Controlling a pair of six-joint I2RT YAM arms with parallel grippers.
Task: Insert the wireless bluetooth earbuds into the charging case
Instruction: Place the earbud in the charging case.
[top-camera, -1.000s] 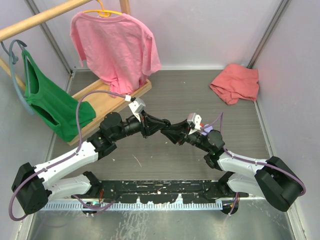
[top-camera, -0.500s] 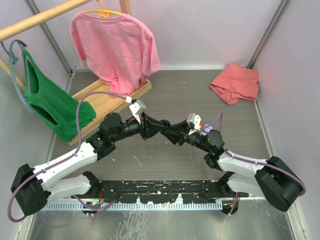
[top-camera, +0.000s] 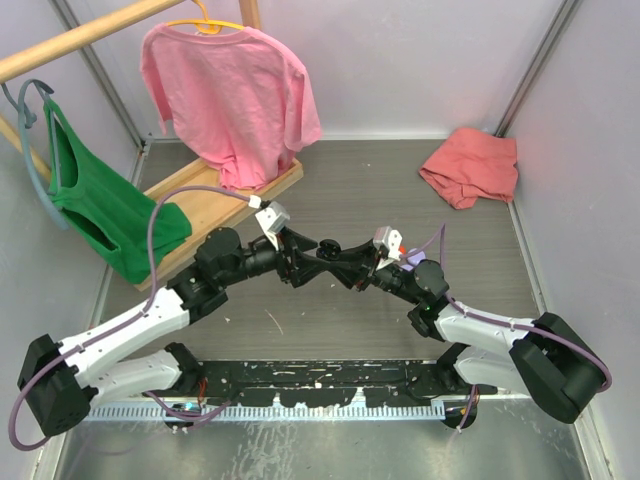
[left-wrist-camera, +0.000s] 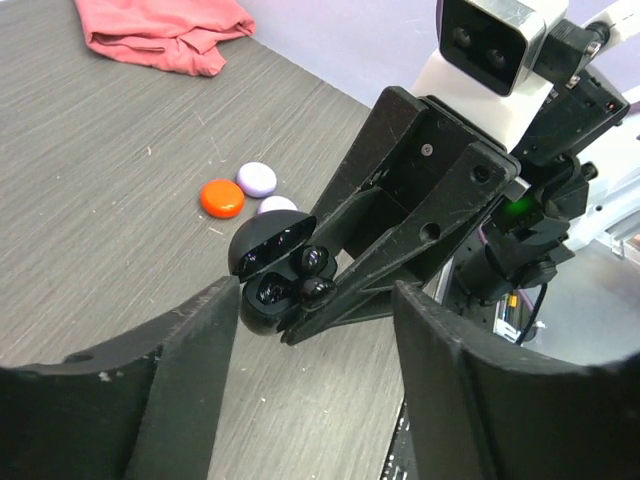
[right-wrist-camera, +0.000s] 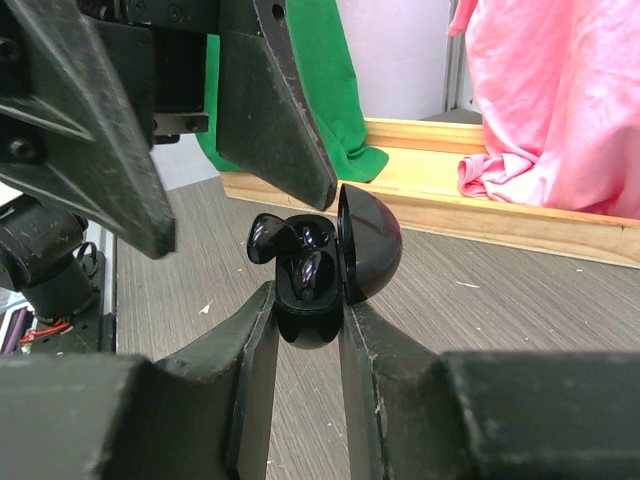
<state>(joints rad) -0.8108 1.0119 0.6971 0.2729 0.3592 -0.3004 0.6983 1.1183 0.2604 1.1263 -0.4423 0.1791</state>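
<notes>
My right gripper (right-wrist-camera: 306, 300) is shut on the black charging case (right-wrist-camera: 312, 318), held above the table with its lid (right-wrist-camera: 372, 245) swung open. Two black earbuds are in the case. One earbud (right-wrist-camera: 270, 238) sticks up over the rim at the left, and the other (right-wrist-camera: 310, 272) lies lower in its well. My left gripper (left-wrist-camera: 315, 300) is open, and its fingers (right-wrist-camera: 280, 110) stand just above and to either side of the case, touching nothing. In the left wrist view the case (left-wrist-camera: 262, 305) and both earbuds (left-wrist-camera: 314, 262) show between those fingers. From above, the two grippers meet at mid-table (top-camera: 330, 260).
An orange-red round case (left-wrist-camera: 222, 197) and two lilac ones lie together on the table under the right arm. A red cloth (top-camera: 470, 165) lies far right. The pink shirt (top-camera: 235, 95), green garment (top-camera: 100, 200) and wooden rack base (top-camera: 215, 195) are far left.
My left gripper has opened and drawn back a little to the left, away from the case. The right gripper and the case have stayed in place.
</notes>
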